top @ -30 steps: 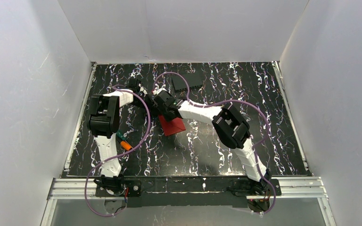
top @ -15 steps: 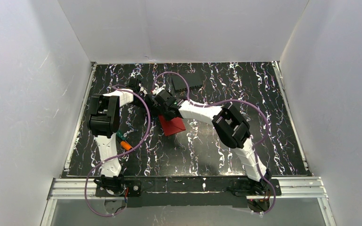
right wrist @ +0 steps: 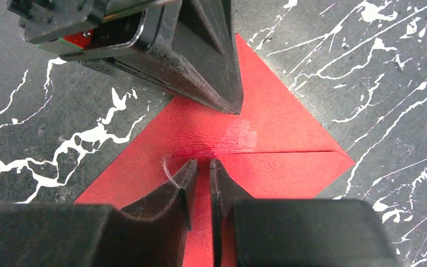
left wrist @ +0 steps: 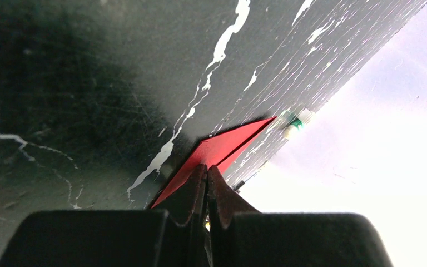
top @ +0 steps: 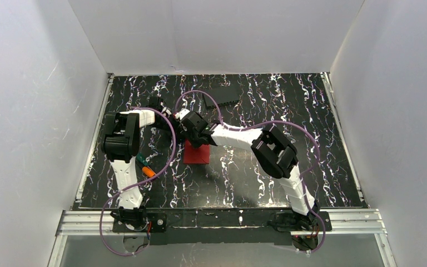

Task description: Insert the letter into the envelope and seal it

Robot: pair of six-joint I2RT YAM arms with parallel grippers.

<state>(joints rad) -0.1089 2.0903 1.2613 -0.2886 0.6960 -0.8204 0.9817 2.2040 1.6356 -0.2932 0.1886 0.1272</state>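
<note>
The dark red envelope (top: 197,155) lies flat on the black marbled table, with its triangular flap (right wrist: 278,119) folded in. My left gripper (left wrist: 206,168) is shut, and its tips (right wrist: 229,103) rest on the flap. My right gripper (right wrist: 203,164) hangs over the fold line of the envelope (right wrist: 289,161). Its jaws stand a narrow gap apart with nothing between them. From above, both grippers, left (top: 180,132) and right (top: 192,139), meet at the envelope's far left corner. The letter shows in no view.
A dark ribbed block (top: 221,98) lies at the back of the table. A small orange and green object (top: 145,168) sits beside the left arm. White walls close in the table on three sides, and purple cables loop over both arms.
The envelope, tilted and partly lifted before, now lies flat and squared, shifted slightly left and nearer. The right gripper moved with it toward the near left.
</note>
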